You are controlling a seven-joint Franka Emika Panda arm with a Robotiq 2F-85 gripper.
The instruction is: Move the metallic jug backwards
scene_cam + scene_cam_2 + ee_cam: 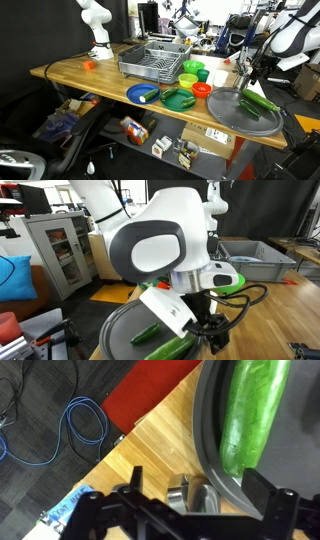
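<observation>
The wooden tabletop (150,450) ends close by here, so mind that edge. The round grey tray (213,450) fills this corner, and the metallic jug (188,495) stands just beside its rim, on the edge side. Your gripper (192,485) is spread wide, straddling the jug. Centre it, go low, and clamp clear of the tray rim.

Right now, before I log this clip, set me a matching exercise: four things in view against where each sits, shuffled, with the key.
1 metallic jug
2 green cucumber
3 blue cable
4 blue plate

A on the round grey tray
B on the carpeted floor
C on the wooden table, beside the tray's rim
D on the table, by the dish rack

Pairs: 1-C, 2-A, 3-B, 4-D
</observation>
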